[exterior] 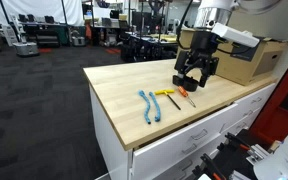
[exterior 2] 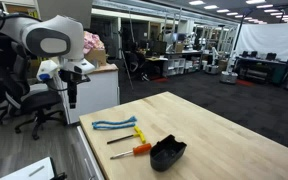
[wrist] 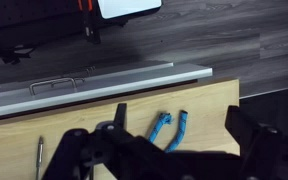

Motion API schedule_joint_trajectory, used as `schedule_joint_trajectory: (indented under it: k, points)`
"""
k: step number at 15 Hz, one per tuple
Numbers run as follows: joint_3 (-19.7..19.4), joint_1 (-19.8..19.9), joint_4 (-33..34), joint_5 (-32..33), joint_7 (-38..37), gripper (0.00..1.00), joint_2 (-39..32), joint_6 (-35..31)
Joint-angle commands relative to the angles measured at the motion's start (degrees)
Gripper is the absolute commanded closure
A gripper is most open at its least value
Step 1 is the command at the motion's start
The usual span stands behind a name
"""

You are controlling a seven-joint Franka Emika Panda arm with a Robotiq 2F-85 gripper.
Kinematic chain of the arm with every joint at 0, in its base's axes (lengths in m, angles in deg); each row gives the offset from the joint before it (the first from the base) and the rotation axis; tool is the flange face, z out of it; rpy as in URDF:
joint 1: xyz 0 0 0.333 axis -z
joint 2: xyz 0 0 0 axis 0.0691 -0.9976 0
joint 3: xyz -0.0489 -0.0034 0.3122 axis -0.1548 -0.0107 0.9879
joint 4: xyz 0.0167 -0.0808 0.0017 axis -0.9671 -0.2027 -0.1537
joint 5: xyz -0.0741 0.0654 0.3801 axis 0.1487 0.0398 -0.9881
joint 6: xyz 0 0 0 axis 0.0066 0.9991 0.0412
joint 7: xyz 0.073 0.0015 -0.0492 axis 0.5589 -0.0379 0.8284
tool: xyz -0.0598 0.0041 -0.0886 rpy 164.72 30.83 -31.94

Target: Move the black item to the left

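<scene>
The black item (exterior 2: 167,152) is a small chunky matte-black object lying on the light wooden table top (exterior 2: 214,135), to the right of the tools. My gripper (exterior 2: 72,97) hangs in the air over the table top, well apart from the black item. It also shows in an exterior view (exterior: 192,80), where its dark fingers overlap the spot of the black item, so I cannot tell them apart there. In the wrist view my gripper (wrist: 176,112) has its fingers wide apart, open and empty, above the table edge.
Two pieces of blue rope, a dark hex key with yellow T-handle and an orange-handled screwdriver (exterior 2: 134,150) (exterior: 187,97) lie on the table. A cardboard box (exterior: 254,62) stands at the table's far end. White drawers (exterior: 184,150) are below.
</scene>
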Motion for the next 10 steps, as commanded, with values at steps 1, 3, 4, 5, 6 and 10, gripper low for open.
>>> schedule_joint_trajectory:
  k: [1, 3, 4, 5, 6, 10]
  points:
    - [0.2, 0.3, 0.1, -0.1, 0.1, 0.00, 0.0, 0.2]
    - [-1.4, 1.1, 2.3, 1.1, 3.1, 0.00, -2.8, 1.5]
    - [-2.2, 2.2, 2.9, 2.2, 3.6, 0.00, -3.5, 1.3]
    - [-2.4, 3.3, 2.9, 3.9, 3.2, 0.00, -3.4, 0.6]
    - [-3.0, 4.8, 3.1, 6.6, 3.7, 0.00, -3.8, -1.1]
    - [-8.3, 9.2, 5.6, 14.0, 10.2, 0.00, -9.3, -6.8]
